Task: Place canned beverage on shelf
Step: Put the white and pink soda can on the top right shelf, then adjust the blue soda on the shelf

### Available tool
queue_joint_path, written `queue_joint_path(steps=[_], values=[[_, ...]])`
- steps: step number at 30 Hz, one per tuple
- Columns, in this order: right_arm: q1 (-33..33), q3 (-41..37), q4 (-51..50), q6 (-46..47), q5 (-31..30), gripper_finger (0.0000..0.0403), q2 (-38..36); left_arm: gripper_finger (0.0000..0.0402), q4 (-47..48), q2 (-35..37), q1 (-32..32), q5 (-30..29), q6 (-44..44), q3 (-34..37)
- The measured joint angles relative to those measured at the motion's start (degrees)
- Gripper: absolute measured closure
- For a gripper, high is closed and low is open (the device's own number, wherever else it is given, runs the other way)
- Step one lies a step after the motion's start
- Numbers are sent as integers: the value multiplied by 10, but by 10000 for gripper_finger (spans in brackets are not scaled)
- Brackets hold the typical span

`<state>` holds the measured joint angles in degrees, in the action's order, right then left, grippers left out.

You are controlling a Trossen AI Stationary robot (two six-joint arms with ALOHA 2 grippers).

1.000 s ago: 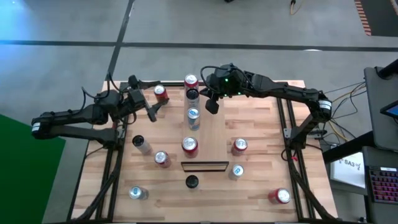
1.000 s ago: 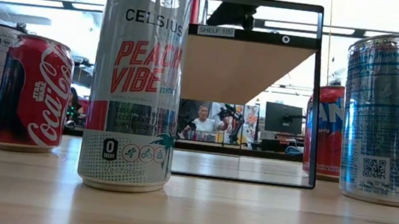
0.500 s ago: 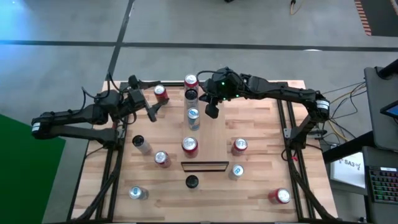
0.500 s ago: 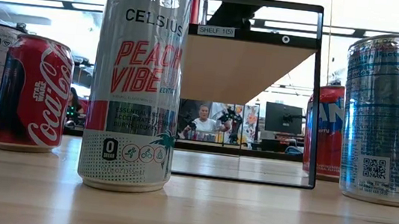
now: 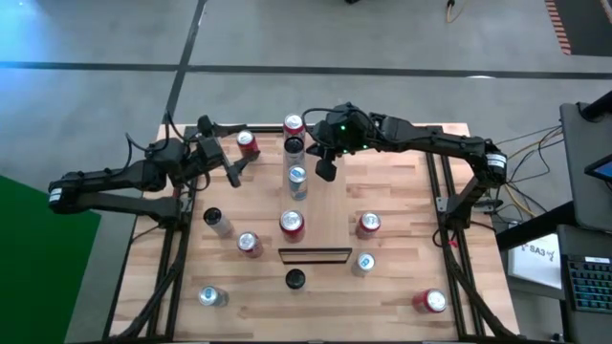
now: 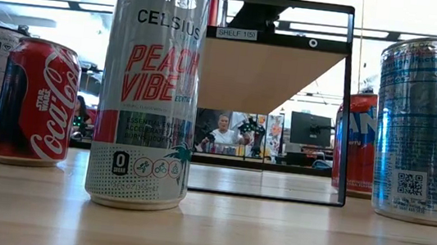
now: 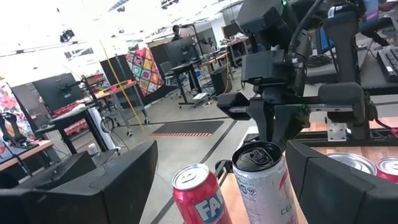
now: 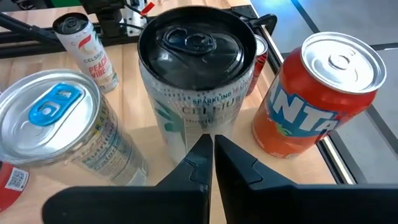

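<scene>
The shelf point(image 5: 325, 205) is a raised light board at the table's middle; the low view shows its underside point(image 6: 266, 70). A row of cans runs along its left side: an orange-red Fanta can point(image 8: 317, 99) farthest, then a dark-topped can point(image 8: 196, 74) and a blue-tabbed can point(image 8: 56, 124). My right gripper point(image 5: 325, 170) hovers shut over the shelf, pointing slantwise down at the dark-topped can point(image 5: 295, 145). My left gripper point(image 5: 235, 157) waits open and level at the far left. A red can point(image 5: 247, 143) stands just ahead of it, below its spread fingers point(image 7: 124, 180) and apart from them.
Loose cans stand around the shelf: a dark-topped one point(image 5: 218, 223), a red one point(image 5: 249, 244), another red one point(image 5: 368, 225), a blue one point(image 5: 363, 263) and a red one point(image 5: 432, 301) at the near right corner. The shelf's right half is bare wood.
My right gripper has sunk a little and has stayed shut. No can has moved.
</scene>
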<state>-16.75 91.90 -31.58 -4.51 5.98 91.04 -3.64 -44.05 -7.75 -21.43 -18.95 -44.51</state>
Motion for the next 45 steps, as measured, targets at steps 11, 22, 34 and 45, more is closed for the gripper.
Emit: queue_joint_path(steps=[11,22,34,45], values=[[-1,0,-50,-1,-30,394,-35,80,4,-24,0,0,17,0],[19,0,-86,-14,-31,394,-64,80,-8,-31,7,16,50,-4],[65,-50,-70,-15,-30,394,-68,80,-12,-36,30,57,72,-4],[87,-168,75,1,-30,394,-90,80,-14,-37,51,56,97,-4]])
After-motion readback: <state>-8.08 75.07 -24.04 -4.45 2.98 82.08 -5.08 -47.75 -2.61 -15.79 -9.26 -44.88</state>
